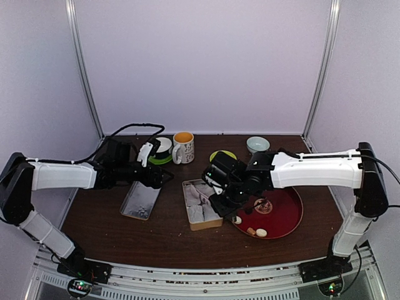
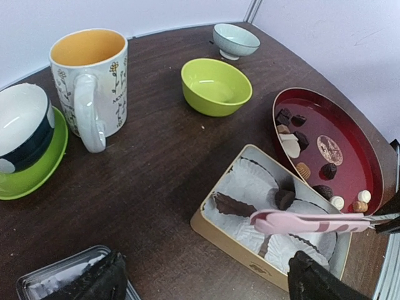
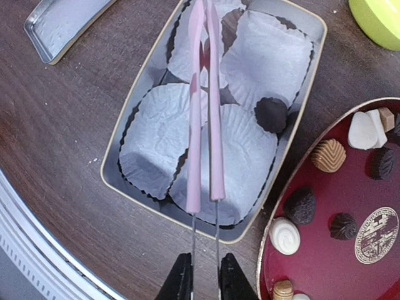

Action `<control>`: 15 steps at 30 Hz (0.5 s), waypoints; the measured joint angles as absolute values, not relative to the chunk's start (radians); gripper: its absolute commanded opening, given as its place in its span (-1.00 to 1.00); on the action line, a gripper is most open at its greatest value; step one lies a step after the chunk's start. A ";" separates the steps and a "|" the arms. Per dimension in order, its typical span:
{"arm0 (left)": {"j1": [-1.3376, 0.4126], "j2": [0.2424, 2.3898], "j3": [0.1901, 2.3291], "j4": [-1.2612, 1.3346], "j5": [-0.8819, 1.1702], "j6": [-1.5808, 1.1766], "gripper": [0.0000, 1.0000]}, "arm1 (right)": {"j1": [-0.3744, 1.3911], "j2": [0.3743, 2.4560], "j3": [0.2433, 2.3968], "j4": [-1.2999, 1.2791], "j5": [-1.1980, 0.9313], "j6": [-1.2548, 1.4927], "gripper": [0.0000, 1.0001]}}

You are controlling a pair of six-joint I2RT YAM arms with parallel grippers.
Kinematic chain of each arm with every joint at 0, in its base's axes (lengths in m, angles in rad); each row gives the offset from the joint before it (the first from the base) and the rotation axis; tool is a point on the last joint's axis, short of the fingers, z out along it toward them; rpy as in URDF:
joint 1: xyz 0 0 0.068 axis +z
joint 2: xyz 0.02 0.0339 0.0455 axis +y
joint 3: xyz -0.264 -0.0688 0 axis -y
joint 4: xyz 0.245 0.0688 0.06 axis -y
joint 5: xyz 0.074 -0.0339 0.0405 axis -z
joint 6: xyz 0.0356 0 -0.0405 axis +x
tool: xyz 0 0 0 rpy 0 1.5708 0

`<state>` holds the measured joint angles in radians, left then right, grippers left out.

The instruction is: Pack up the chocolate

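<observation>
A tan tin [image 3: 115, 150] lined with white paper cups [image 3: 156, 134] lies mid-table, seen also in the top view [image 1: 187, 206] and the left wrist view [image 2: 231, 240]. One dark chocolate [image 3: 272, 114] sits in a cup inside it [image 2: 284, 199]. Several more chocolates [image 3: 328, 155], dark, tan and white, lie on the red plate [image 3: 325, 269] to its right [image 1: 287, 215]. My right gripper [image 3: 203, 275] is shut on pink tongs [image 3: 215, 125], whose tips hover close together over the tin [image 2: 259, 220]. My left gripper [image 2: 206, 281] stands open left of the tin [image 1: 159, 175], holding nothing.
The tin's lid [image 1: 140, 200] lies under my left arm. At the back stand a flowered mug [image 1: 183, 147], a dark-and-white bowl on a green saucer [image 1: 162, 149], a green bowl [image 1: 223, 154] and a pale bowl [image 1: 257, 144].
</observation>
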<state>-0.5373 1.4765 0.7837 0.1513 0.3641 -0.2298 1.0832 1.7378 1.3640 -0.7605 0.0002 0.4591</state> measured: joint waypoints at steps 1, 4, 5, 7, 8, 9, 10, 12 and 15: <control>-0.540 1.489 0.796 0.149 0.370 -0.229 0.83 | 1.084 1.745 1.367 -0.758 -0.002 0.459 -0.81; -0.554 1.533 0.838 0.132 0.375 -0.228 0.83 | 1.089 1.767 1.372 -0.747 -0.013 0.459 -0.81; -0.559 1.544 0.847 0.127 0.376 -0.227 0.82 | 1.090 1.771 1.373 -0.746 -0.016 0.459 -0.81; -0.565 1.567 0.867 0.115 0.379 -0.227 0.82 | 1.091 1.782 1.382 -0.748 -0.018 0.460 -0.81; -0.568 1.578 0.876 0.105 0.379 -0.227 0.82 | 1.091 1.789 1.389 -0.748 -0.018 0.461 -0.81; -0.570 1.587 0.881 0.100 0.379 -0.227 0.82 | 1.091 1.796 1.397 -0.748 -0.017 0.463 -0.81; -0.570 1.592 0.884 0.094 0.378 -0.227 0.82 | 1.091 1.805 1.407 -0.750 -0.016 0.467 -0.81; -0.570 1.598 0.889 0.081 0.378 -0.227 0.82 | 1.091 1.818 1.421 -0.751 -0.013 0.472 -0.82; -0.570 1.604 0.896 0.070 0.377 -0.227 0.81 | 1.094 1.840 1.443 -0.759 0.005 0.481 -0.82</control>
